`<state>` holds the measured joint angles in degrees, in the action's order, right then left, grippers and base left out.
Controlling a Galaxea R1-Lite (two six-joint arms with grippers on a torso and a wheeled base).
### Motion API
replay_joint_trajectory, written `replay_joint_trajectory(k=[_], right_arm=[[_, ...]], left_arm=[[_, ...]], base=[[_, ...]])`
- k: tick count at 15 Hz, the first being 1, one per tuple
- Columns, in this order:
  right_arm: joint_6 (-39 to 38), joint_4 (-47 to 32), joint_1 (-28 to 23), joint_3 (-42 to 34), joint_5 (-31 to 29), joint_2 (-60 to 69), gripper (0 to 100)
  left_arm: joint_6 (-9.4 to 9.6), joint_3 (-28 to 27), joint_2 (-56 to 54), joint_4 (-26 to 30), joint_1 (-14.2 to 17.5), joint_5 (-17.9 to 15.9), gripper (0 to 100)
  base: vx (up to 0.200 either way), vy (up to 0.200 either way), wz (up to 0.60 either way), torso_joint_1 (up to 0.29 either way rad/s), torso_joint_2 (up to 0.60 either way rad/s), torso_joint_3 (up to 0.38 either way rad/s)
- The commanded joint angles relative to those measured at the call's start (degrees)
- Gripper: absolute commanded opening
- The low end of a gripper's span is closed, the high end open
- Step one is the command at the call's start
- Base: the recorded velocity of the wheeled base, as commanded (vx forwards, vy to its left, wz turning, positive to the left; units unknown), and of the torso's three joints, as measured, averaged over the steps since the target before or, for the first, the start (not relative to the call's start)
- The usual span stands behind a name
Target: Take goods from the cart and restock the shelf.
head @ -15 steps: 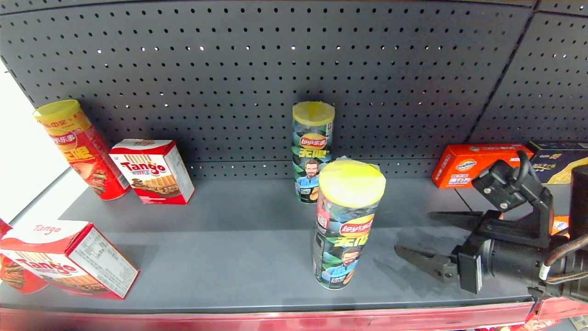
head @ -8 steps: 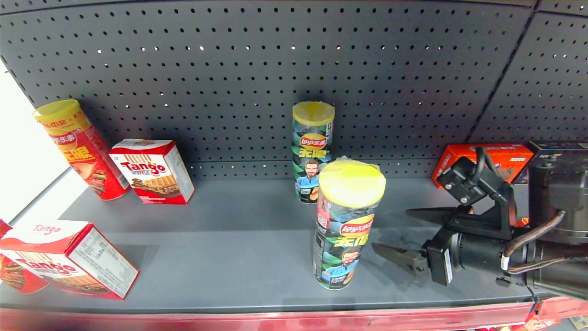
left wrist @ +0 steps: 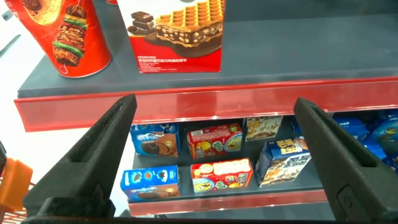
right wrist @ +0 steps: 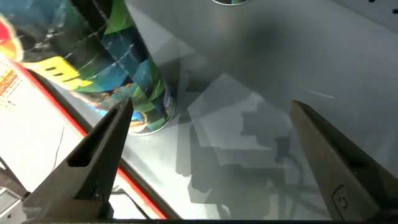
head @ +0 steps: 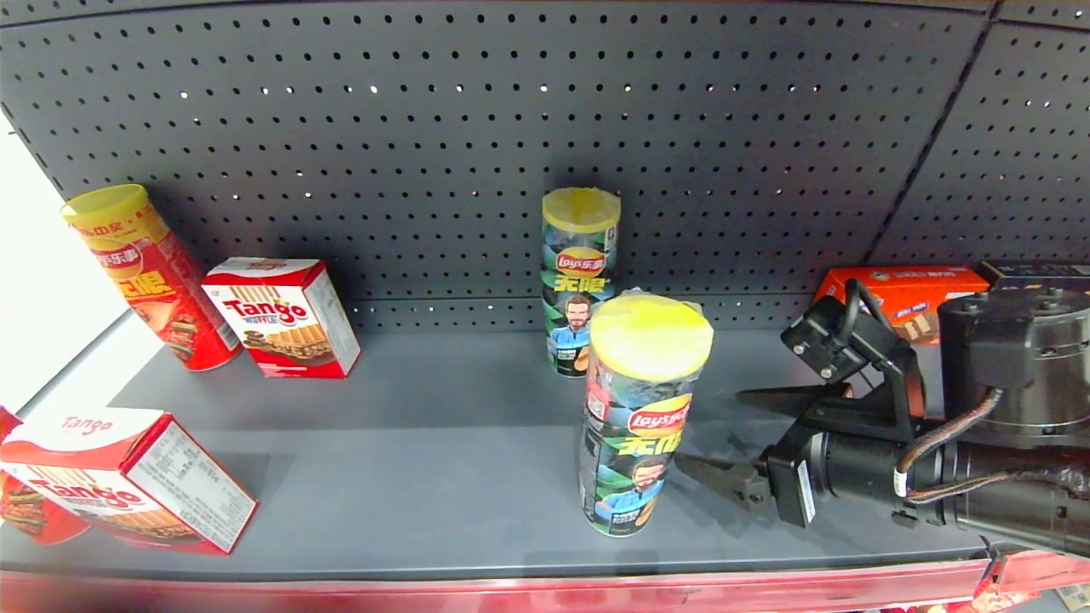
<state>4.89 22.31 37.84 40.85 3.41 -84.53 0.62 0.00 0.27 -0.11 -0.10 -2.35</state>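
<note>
Dark grey metal shelf board with a red front strip [head: 426, 477]: stock stands along its back edge and at both ends, and the middle is largely bare.

Right gripper [head: 711, 430] lies low over the board's right half, pointing toward the middle. Jaws spread wide, nothing held. The near fingertip [head: 685, 464] is just beside the front tube; I cannot tell whether it touches.

Left gripper [left wrist: 214, 155] hangs off the front strip, facing the left end. Jaws wide apart, empty.

Task item: green-and-blue cardboard chip tube with a yellow lid [head: 639, 426], upright near the front edge, a little right of centre. In the right wrist view the same tube [right wrist: 118, 74] stands outside the jaws, not between them.

A 2nd matching green-and-blue tube [head: 579, 281] stands directly behind it, against the back edge.

Red cardboard chip tube with a yellow lid [head: 149, 272] at the back left corner. A red-and-white wafer box [head: 285, 315] is just beside it.

Another red-and-white wafer box [head: 128, 477] sits at the front left corner, turned at an angle.

Orange carton [head: 903, 285] at the back right, partly behind the arm.

My read on progress: 1 tube is delivered, standing free and needing no hold. It sits well forward of its twin, so a push toward the back edge may be wanted. With that much bare board left, more trips to the cart seem due.
</note>
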Motion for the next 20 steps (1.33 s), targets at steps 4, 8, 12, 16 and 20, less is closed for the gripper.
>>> replay_joint_trajectory(k=[4,8,12,16,20], right_arm=[[0.1,0.1,1.5,-0.1,0.0,-0.4,100],[2.4,0.0,1.5,-0.5,0.1,-0.4,100],[2.3,0.1,0.0,-0.6,0.1,0.2,100],[2.4,0.1,0.5,0.1,0.1,-1.2,100],[2.5,0.5,1.8,0.0,0.1,-1.7,100]], left_arm=[[-0.01,0.0,0.1,0.0,0.0,0.0,100],[-0.01,0.0,0.1,-0.1,0.0,0.0,100],[-0.01,0.0,0.1,-0.1,0.1,0.0,100],[-0.09,0.0,0.1,0.0,0.0,0.0,100],[-0.09,0.0,0.1,0.0,0.0,-0.1,100]], base=[[0.000,0.000,0.00,0.000,0.00,0.000],[0.000,0.000,0.00,0.000,0.00,0.000],[0.000,0.000,0.00,0.000,0.00,0.000],[0.000,0.000,0.00,0.000,0.00,0.000],[0.000,0.000,0.00,0.000,0.00,0.000]])
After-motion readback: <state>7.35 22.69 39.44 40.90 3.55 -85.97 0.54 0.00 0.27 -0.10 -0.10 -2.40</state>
